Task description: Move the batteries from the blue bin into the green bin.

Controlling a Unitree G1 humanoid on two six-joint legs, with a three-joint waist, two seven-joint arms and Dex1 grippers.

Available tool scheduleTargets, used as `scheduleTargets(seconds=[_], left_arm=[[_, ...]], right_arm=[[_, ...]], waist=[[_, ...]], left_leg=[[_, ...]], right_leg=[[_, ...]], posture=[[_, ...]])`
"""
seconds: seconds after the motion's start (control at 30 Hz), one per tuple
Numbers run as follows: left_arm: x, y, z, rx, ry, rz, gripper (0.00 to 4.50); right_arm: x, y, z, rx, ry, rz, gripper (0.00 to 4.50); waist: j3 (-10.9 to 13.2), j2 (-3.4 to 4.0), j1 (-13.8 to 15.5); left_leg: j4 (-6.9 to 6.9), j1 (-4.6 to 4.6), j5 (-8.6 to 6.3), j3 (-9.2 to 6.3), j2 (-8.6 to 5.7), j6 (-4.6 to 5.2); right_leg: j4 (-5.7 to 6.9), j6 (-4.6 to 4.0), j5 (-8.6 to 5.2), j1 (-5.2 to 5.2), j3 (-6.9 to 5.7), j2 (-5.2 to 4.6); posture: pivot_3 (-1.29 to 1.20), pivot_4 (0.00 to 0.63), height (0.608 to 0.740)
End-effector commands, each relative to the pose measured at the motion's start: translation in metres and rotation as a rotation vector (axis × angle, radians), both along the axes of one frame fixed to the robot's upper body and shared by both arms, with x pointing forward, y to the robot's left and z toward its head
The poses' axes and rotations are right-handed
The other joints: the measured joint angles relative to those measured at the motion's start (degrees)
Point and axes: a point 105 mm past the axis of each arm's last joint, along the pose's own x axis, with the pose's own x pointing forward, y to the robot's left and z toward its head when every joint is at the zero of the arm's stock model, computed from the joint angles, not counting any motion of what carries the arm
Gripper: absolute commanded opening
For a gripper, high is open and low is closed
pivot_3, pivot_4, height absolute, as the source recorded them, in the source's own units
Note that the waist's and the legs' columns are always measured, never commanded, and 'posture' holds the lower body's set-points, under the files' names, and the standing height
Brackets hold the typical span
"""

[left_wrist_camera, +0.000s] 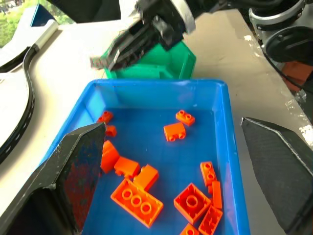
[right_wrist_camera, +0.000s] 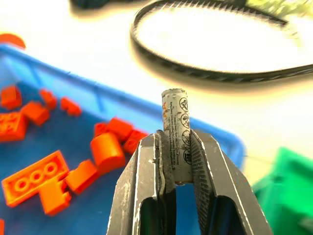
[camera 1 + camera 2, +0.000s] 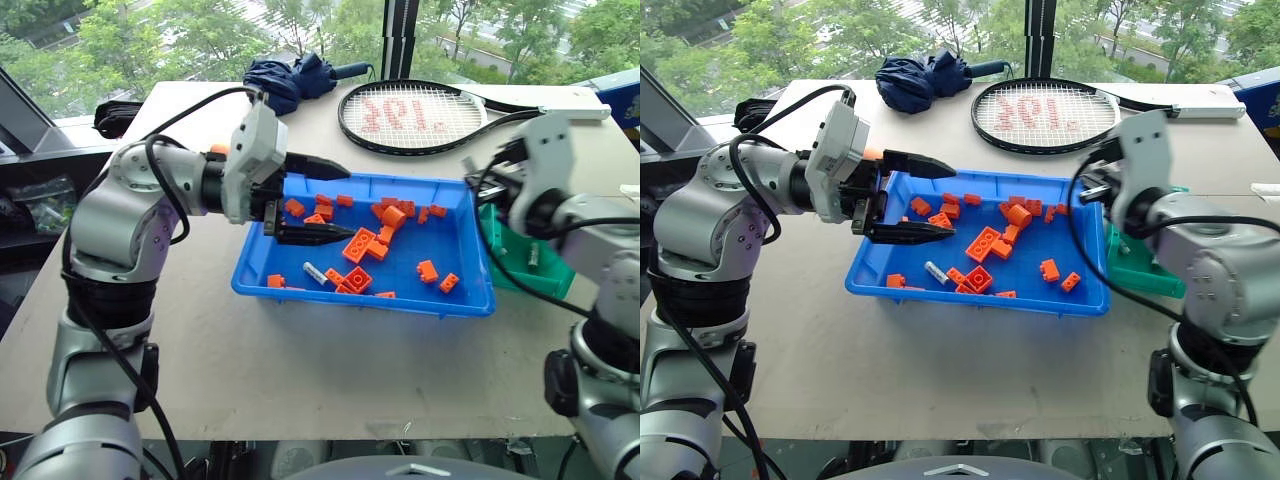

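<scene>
The blue bin [image 3: 462,300] lies mid-table, scattered with orange bricks [image 3: 358,245]. One silver-grey battery [image 3: 314,273] rests near its front left among the bricks. My left gripper [image 3: 335,200] hangs open over the bin's left end, empty. My right gripper [image 2: 175,142] is shut on another battery [image 2: 175,122], which stands upright between the fingers. It is held above the blue bin's right end, close to the green bin [image 1: 156,66]. The green bin [image 3: 520,262] stands just right of the blue bin, partly hidden by my right arm.
A tennis racket [image 3: 420,115] and a folded dark blue umbrella [image 3: 295,78] lie at the back of the table. A black item [image 3: 115,115] sits at the far left corner. Bare tabletop runs in front of the bins to the near edge.
</scene>
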Motion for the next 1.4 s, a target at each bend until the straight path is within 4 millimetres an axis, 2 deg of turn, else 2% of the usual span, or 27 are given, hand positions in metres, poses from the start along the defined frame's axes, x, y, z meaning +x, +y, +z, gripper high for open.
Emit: scheduleTargets(seconds=[0.03, 0.1, 0.2, 0.4, 0.5, 0.6, 0.7, 0.73, 0.77, 0.9, 1.0, 1.1, 1.4], left_arm=[[-0.001, -0.011, 0.013, -0.05, -0.025, -0.033, 4.5], [-0.003, -0.016, 0.015, -0.06, -0.024, -0.058, 4.5], [-0.005, -0.02, 0.016, -0.064, -0.023, -0.083, 4.5], [-0.006, -0.019, 0.015, -0.059, -0.022, -0.086, 4.5], [-0.006, -0.015, 0.014, -0.052, -0.021, -0.075, 4.5], [-0.002, -0.007, 0.012, -0.038, -0.032, -0.037, 4.5], [0.001, 0.006, 0.008, -0.006, -0.027, 0.0, 4.5], [0.002, 0.012, 0.005, 0.015, -0.023, 0.021, 4.5], [0.002, 0.016, 0.003, 0.029, -0.022, 0.035, 4.5], [0.0, 0.044, -0.013, 0.118, 0.018, 0.123, 4.5], [-0.003, 0.064, -0.022, 0.175, 0.041, 0.183, 4.5], [-0.01, 0.082, -0.027, 0.219, 0.063, 0.238, 4.5], [-0.033, 0.117, -0.03, 0.299, 0.105, 0.353, 4.5]], right_arm=[[-0.012, -0.043, 0.005, -0.029, -0.005, -0.121, 0.08], [-0.016, -0.062, -0.004, -0.051, 0.031, -0.177, 0.08], [-0.019, -0.08, -0.018, -0.074, 0.067, -0.231, 0.08], [-0.016, -0.082, -0.033, -0.068, 0.091, -0.2, 0.08], [-0.016, -0.082, -0.034, -0.062, 0.091, -0.183, 1.35], [-0.016, -0.083, -0.034, -0.089, 0.1, -0.167, 2.8], [-0.01, -0.074, -0.023, -0.117, 0.067, -0.125, 4.24], [-0.007, -0.062, -0.017, -0.125, 0.042, -0.072, 4.44], [-0.005, -0.054, -0.014, -0.129, 0.026, -0.035, 4.44], [-0.007, 0.034, -0.012, -0.093, -0.001, 0.342, 4.44], [-0.013, 0.081, -0.025, -0.09, 0.03, 0.541, 4.44], [-0.018, 0.118, -0.038, -0.09, 0.066, 0.697, 4.44], [-0.015, 0.201, -0.065, -0.183, 0.155, 1.013, 4.44]], waist=[[0.0, 0.0, -0.1], [0.0, 0.0, -0.1], [0.0, 0.01, -0.5], [0.0, 0.04, -0.9], [0.0, 0.04, -0.7], [0.0, 0.04, -0.4], [0.0, 0.05, -0.5], [0.0, 0.06, -0.6], [0.0, 0.07, -0.8], [0.0, 0.08, -1.9], [0.0, 0.08, -1.8], [0.1, 0.08, -1.5], [0.1, 0.06, -1.9]], left_leg=[[-0.01, 0.0, 0.0, 0.01, -0.02, 0.0], [-0.02, 0.01, -0.01, 0.08, -0.05, 0.01], [-0.04, 0.03, -0.01, 0.11, -0.03, 0.02], [-0.05, 0.09, -0.01, 0.19, 0.03, 0.02], [-0.05, 0.06, -0.01, 0.19, 0.04, 0.02], [-0.05, 0.07, -0.01, 0.19, 0.04, 0.02], [-0.05, 0.07, -0.01, 0.19, 0.04, 0.02], [-0.05, 0.09, -0.01, 0.22, 0.04, 0.02], [-0.06, 0.11, -0.01, 0.24, 0.04, 0.02], [-0.11, 0.13, -0.01, 0.19, 0.13, 0.02], [-0.17, 0.1, -0.01, 0.11, 0.2, 0.02], [-0.16, 0.02, -0.01, 0.07, 0.15, 0.01], [-0.16, 0.06, 0.0, 0.11, 0.14, 0.0]], right_leg=[[-0.01, 0.0, 0.0, 0.0, 0.01, -0.04], [0.01, 0.0, 0.0, 0.0, 0.08, -0.03], [0.0, 0.0, 0.0, 0.0, 0.11, 0.0], [0.03, 0.0, 0.0, -0.02, 0.22, 0.05], [0.01, 0.0, 0.0, -0.02, 0.22, 0.03], [0.0, 0.0, 0.0, -0.02, 0.22, 0.03], [-0.01, 0.0, 0.0, -0.02, 0.21, 0.03], [0.0, 0.0, 0.0, -0.02, 0.24, 0.03], [0.0, 0.0, 0.0, -0.02, 0.27, 0.04], [-0.01, -0.01, -0.01, -0.03, 0.25, 0.11], [-0.02, -0.04, -0.02, -0.06, 0.17, 0.17], [-0.05, -0.04, -0.03, -0.08, 0.11, 0.07], [-0.03, -0.04, -0.02, -0.12, 0.06, 0.03]], posture=[[0.0, 0.15, 0.74], [0.0, 0.15, 0.74], [0.0, 0.15, 0.74], [0.0, 0.15, 0.74], [0.0, 0.15, 0.74], [0.0, 0.15, 0.74], [0.0, 0.15, 0.74], [0.0, 0.15, 0.74], [0.0, 0.15, 0.74], [0.0, 0.15, 0.74], [0.0, 0.15, 0.74], [0.0, 0.15, 0.74], [0.0, 0.15, 0.74]])
